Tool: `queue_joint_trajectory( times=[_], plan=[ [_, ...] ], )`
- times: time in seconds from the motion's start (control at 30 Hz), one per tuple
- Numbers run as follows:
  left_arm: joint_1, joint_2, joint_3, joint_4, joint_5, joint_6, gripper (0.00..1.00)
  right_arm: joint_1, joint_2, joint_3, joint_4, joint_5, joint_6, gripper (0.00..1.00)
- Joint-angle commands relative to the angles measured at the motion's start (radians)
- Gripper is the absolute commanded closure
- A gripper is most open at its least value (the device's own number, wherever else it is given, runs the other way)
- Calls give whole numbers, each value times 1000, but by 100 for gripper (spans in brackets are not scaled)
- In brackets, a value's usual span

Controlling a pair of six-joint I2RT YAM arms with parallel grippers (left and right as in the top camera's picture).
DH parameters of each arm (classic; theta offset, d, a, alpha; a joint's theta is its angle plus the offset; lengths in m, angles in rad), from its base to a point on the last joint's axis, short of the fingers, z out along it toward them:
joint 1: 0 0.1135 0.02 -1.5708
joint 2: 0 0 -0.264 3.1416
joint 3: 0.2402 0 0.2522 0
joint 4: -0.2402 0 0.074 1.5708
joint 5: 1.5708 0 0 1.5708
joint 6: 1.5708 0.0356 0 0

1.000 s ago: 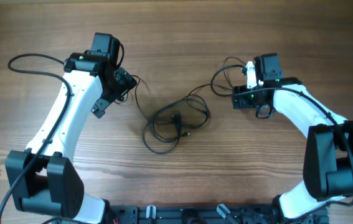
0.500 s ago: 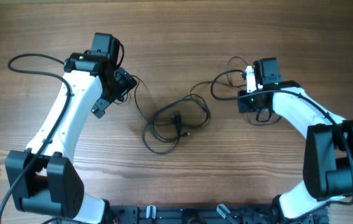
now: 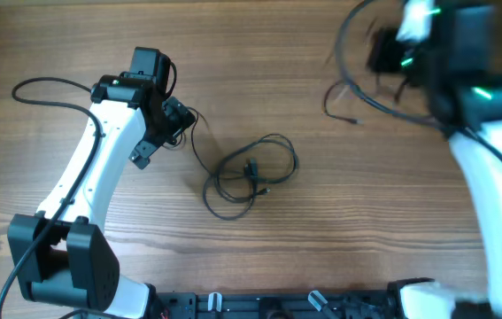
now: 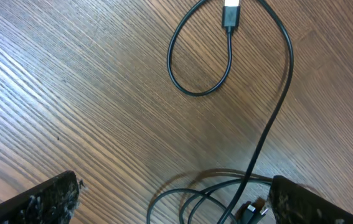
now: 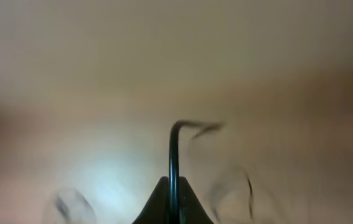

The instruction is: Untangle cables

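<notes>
Wooden bench [image 3: 339, 230], two cables. Coiled cable [image 3: 251, 173] sits mid-bench, left gripper [image 4: 176, 202] spread wide. Right gripper [image 5: 173, 190] clamps the second cable [image 5: 173, 149].

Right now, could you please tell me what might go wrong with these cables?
1. The right hand is shut on a thin cable raised off the table, and its views are blurred, suggesting speed; the cable may slip or its loose end whip.
2. The coil on the table crosses itself; if the open left hand pulls one strand, loops could tighten into a knot.
</notes>
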State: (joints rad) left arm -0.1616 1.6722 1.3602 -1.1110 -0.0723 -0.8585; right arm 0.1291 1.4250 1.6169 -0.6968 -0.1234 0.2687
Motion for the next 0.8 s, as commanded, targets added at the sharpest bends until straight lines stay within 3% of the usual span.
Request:
queue_joint_trajectory(
  times=[0.0, 0.23, 0.53, 0.77],
  plan=[
    [0, 11, -5, -1, 23, -13, 0, 2, -132, 103, 56, -13, 121, 96],
    [0, 11, -5, -2, 69, 8, 0, 2, -250, 106, 155, -16, 263, 96],
    [36, -68, 51, 23, 346, 385, 0, 2, -160, 104, 3, -18, 488, 96],
    [46, -270, 116, 66, 353, 402, 0, 2, -59, 104, 0, -241, 511, 96]
  ],
)
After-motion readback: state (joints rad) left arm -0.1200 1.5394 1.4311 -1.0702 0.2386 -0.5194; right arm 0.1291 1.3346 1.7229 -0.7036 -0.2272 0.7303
